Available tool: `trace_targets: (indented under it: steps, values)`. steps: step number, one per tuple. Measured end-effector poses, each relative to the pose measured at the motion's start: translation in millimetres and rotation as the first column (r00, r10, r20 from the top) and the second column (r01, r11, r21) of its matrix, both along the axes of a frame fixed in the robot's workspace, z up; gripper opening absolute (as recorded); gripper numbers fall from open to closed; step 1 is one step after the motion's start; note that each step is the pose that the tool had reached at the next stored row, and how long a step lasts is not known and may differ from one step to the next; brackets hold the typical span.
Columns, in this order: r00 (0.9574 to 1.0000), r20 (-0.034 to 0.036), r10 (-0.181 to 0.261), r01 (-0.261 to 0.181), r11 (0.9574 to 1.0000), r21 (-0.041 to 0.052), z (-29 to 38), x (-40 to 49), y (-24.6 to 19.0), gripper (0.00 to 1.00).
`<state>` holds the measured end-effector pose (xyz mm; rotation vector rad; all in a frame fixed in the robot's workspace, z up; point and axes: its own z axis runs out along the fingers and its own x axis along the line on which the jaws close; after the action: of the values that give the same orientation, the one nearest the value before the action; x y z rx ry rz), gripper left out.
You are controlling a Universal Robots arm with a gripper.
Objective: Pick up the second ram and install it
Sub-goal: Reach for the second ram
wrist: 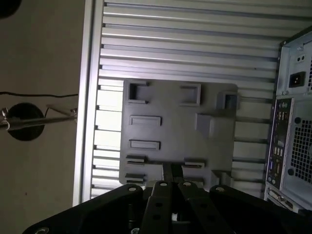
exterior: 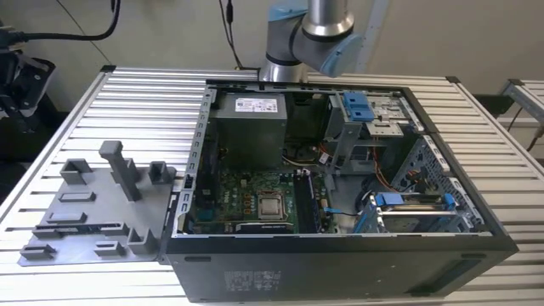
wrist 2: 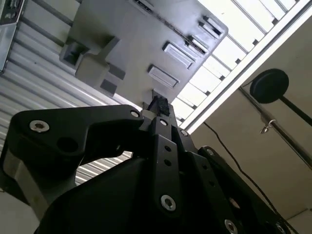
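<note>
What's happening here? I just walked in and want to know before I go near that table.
A robot arm is working at an open computer case on a slatted table. Its gripper hangs above the grey tray, which lies beside the case on the exterior view's left. It is not holding the ram.

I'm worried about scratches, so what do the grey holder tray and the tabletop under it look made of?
The holder tray looks like matte grey plastic, possibly printed: uniform dull colour, blocky pockets. The tabletop looks like bare aluminium: pale ribbed slats with a soft sheen.
</note>
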<state>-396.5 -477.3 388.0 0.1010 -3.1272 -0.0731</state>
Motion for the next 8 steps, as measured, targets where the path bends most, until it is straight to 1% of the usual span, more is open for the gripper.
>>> trace_targets:
  steps: [6, 8]
  values:
    - [1.0000, 0.0002, 0.000, 0.000, 1.0000, -0.0001, -0.1, 0.0, -13.9, 0.11]
    - [1.0000, 0.0001, 0.000, 0.000, 1.0000, -0.0001, -0.1, 0.0, -17.6, 0.11]
